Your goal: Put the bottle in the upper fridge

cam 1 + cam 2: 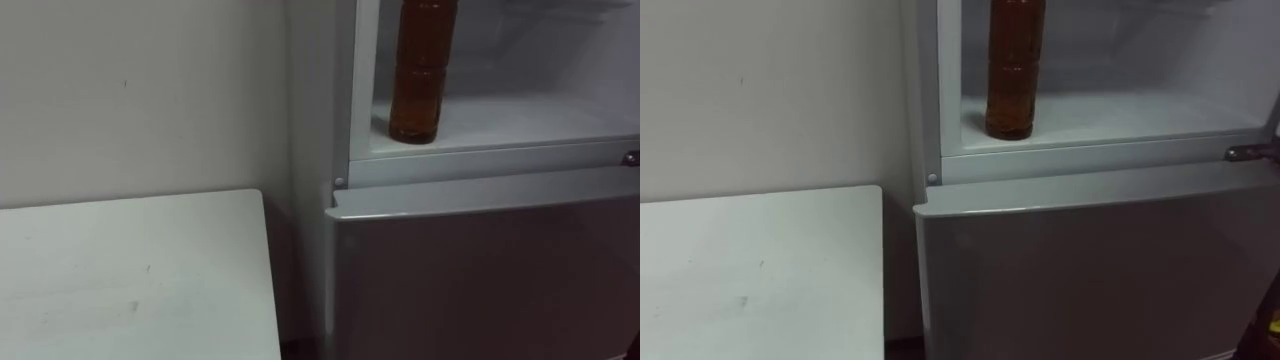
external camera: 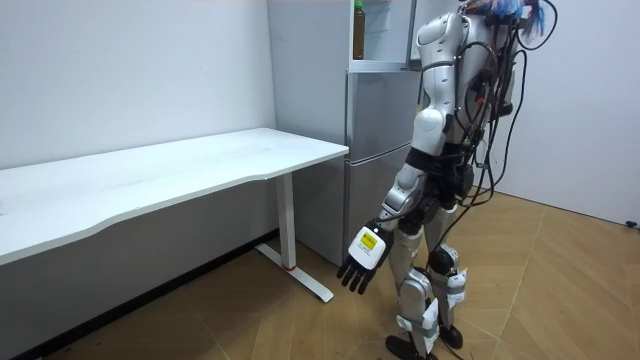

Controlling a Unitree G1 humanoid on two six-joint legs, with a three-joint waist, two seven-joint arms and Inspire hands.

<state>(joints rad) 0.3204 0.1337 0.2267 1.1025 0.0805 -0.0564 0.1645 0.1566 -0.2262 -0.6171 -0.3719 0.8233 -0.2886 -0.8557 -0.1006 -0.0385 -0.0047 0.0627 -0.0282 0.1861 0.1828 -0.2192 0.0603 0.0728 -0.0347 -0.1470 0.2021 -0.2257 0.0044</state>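
the amber bottle [image 1: 422, 75] stands upright at the top centre of the eye views, on the floor of the open upper fridge compartment [image 1: 530, 125], near its left front corner. at the lower centre of the room view the left hand [image 2: 362, 262] hangs down, fingers loosely straight, holding nothing.

Silver-white shell with black joints; dark cables at the back; black left hand [image 2: 362, 256] bears a yellow-white tag.
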